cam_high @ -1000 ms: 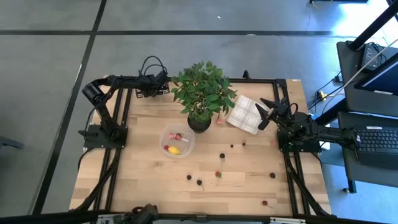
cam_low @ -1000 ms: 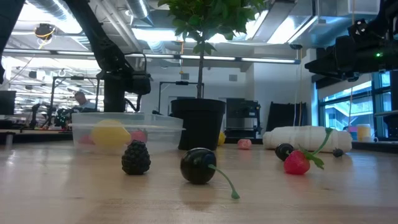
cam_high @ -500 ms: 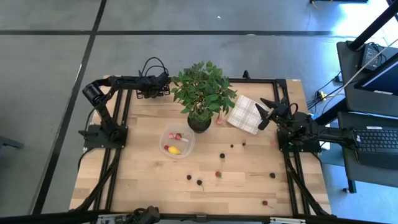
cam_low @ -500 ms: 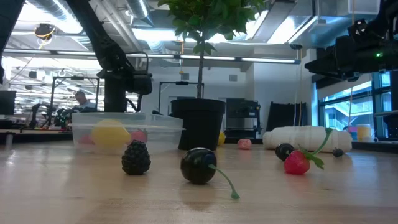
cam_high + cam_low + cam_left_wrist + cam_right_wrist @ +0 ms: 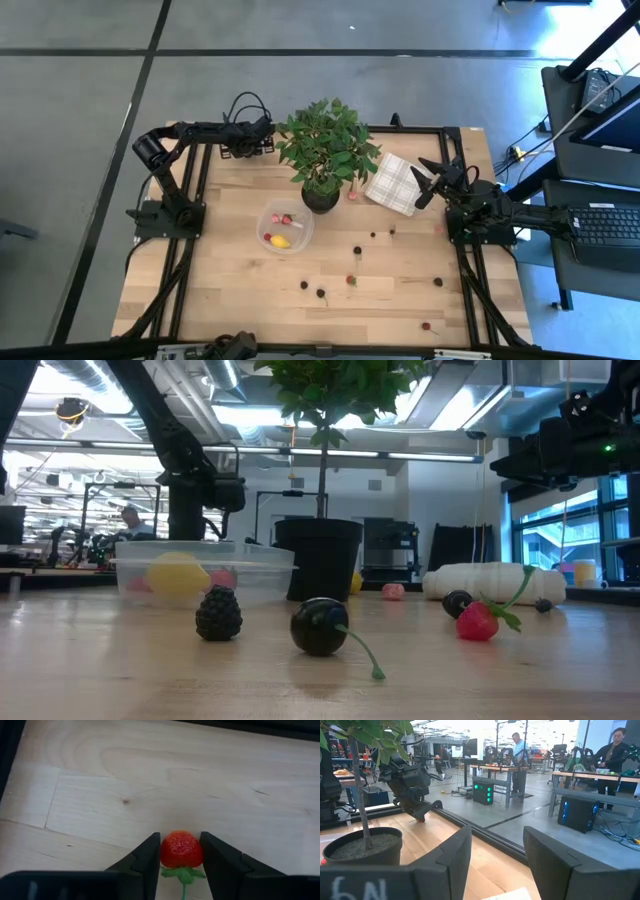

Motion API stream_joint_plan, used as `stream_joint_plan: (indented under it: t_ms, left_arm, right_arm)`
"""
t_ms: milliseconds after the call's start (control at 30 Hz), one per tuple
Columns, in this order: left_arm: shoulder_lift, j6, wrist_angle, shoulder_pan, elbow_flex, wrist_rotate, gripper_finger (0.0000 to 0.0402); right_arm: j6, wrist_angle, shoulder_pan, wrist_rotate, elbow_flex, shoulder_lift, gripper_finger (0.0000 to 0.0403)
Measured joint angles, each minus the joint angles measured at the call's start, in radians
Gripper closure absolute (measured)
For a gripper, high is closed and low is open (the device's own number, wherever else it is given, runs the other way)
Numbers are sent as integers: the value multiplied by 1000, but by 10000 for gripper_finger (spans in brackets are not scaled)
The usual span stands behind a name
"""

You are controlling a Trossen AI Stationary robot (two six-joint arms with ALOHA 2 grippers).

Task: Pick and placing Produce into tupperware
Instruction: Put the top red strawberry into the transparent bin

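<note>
- We found the left gripper (image 5: 262, 138) in the upper left of the high view, reached out along the table's far edge, just left of the potted plant (image 5: 326, 152).
- In the left wrist view its two dark fingers (image 5: 148, 856) were clamped on a red strawberry (image 5: 181, 849), one on each side, the green stalk pointing toward the camera, bare wood beneath.
- From above that strawberry was hidden under the gripper; we could not make it out there.
- The right gripper (image 5: 432, 181) sat at the right of the high view, over the corner of the white checked cloth (image 5: 396, 183). Its fingers (image 5: 451, 851) stood apart with nothing between them.
- The tupperware (image 5: 285, 227) lay left of centre in the high view, just below the plant pot, holding a yellow piece (image 5: 281, 241) and a few red and pink pieces.
- Loose produce was scattered across the lower middle and right of the high view: a dark berry (image 5: 357, 250), a red one (image 5: 351, 281), another near the bottom edge (image 5: 426, 326).
- In the low view a blackberry (image 5: 218, 613) and a dark cherry (image 5: 319, 626) sat in the foreground; the plant's top was cut off by the frame.
</note>
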Motion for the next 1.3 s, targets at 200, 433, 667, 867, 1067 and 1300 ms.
stream_joint_plan:
  t_ms: [200, 433, 667, 867, 1067, 1300]
  left_arm:
    - [0, 10, -1, 0, 0, -1, 287]
    - [1, 56, 14, -15, -3, -25, 277]
    - [-36, 87, 7, -22, -6, -19, 290]
    - [-167, 114, -10, -39, -6, 27, 276]
    - [-329, 141, -99, -84, -6, 29, 288]
    - [-530, 141, -174, -192, -5, 66, 278]
  right_arm:
    - [0, 0, 0, 0, 0, 0, 221]
    - [0, 0, 0, 0, 0, 0, 221]
    - [0, 0, 0, 0, 0, 0, 221]
    - [1, 0, 0, 0, 0, 0, 221]
    - [7, 0, 0, 0, 0, 0, 221]
    - [8, 0, 0, 0, 0, 0, 221]
